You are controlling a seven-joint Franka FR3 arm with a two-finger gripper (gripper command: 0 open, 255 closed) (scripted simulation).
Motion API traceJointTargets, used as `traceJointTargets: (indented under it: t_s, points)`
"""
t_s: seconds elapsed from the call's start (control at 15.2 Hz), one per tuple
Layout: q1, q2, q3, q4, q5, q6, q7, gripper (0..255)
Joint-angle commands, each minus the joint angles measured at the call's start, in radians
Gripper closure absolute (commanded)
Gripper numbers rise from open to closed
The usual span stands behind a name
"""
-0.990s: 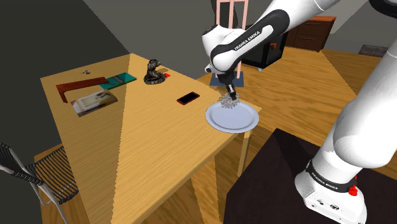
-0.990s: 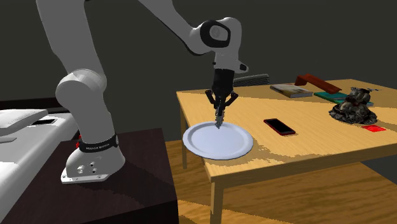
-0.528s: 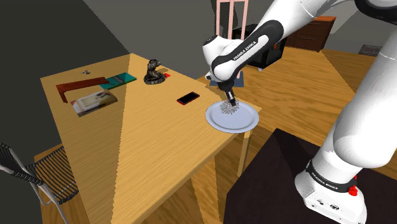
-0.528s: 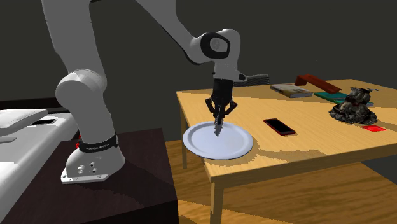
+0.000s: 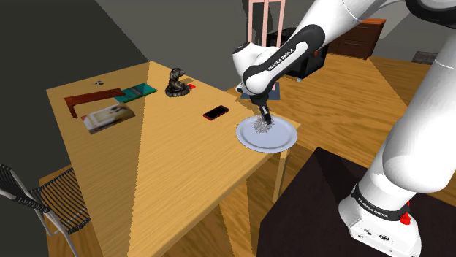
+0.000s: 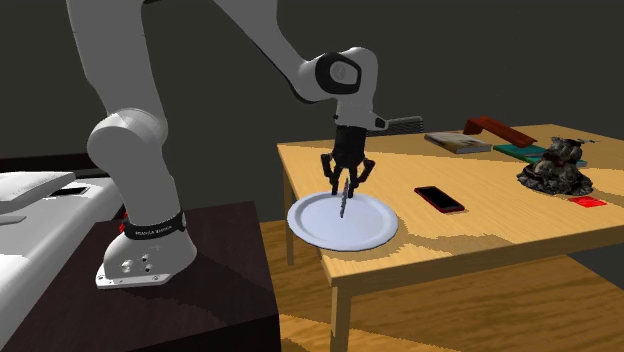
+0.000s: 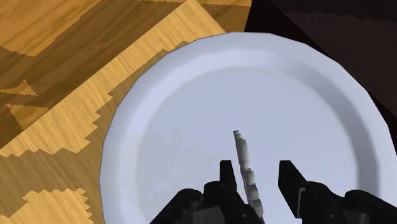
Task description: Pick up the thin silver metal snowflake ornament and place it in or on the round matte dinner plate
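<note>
Above white plate [image 5: 283,139]: hand [image 6: 346,184] fingers parted, snowflake ornament [image 7: 245,162] standing edge-on between them, on plate.

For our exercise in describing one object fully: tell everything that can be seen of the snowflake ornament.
The snowflake ornament is a thin, pale silvery-grey piece with jagged edges and a metallic look. It stands upright on edge over the middle of the white plate, between the black fingers, which stand apart. One finger is plainly clear of it. Whether the other finger or the plate touches it cannot be told.
</note>
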Motion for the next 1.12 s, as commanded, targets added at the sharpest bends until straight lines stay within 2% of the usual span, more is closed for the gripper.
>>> traceJointTargets:
  t_s: [0.0, 0.26, 0.53, 1.06]
  points:
    - [0.000, 0.000, 0.000, 0.000, 0.000, 0.000, 0.000, 0]
    - [0.000, 0.000, 0.000, 0.000, 0.000, 0.000, 0.000, 0]
    - [0.018, -0.038, 0.018, 0.086, 0.028, -0.127, -0.013, 0]
    - [0.018, -0.038, 0.018, 0.086, 0.028, -0.127, -0.013, 0]
